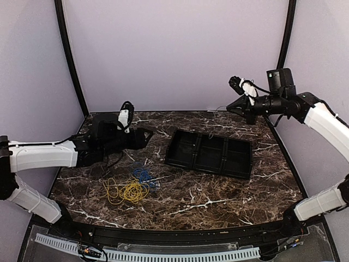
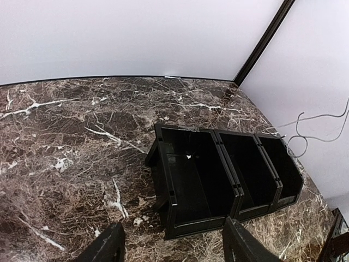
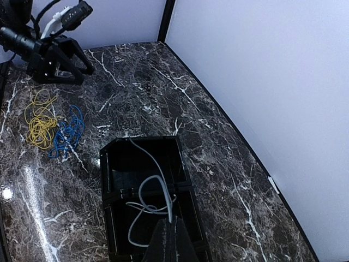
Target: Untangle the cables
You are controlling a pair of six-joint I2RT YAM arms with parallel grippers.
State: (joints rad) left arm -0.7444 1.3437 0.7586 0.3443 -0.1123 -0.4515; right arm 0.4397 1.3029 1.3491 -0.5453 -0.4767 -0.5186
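Observation:
A loose yellow cable point(image 1: 128, 191) and a blue cable point(image 1: 143, 174) lie coiled side by side on the marble, left of the black tray point(image 1: 170, 148). The right wrist view shows the same yellow cable point(image 3: 39, 123) and blue cable point(image 3: 66, 136). My left gripper point(image 1: 148, 132) hovers behind them, open and holding nothing, its fingers point(image 2: 112, 243) framing the tray's near corner point(image 2: 170, 185). High at the back right, my right gripper point(image 1: 229, 107) is shut on a grey cable point(image 3: 158, 183). That cable dangles in loops above the tray point(image 3: 103, 174) and shows thin against the wall point(image 2: 305, 128).
The tray has three compartments, and no cable lies in them that I can see. A black frame post point(image 1: 68, 54) stands at the back left and another point(image 1: 286, 33) at the back right. Purple walls close the table on three sides.

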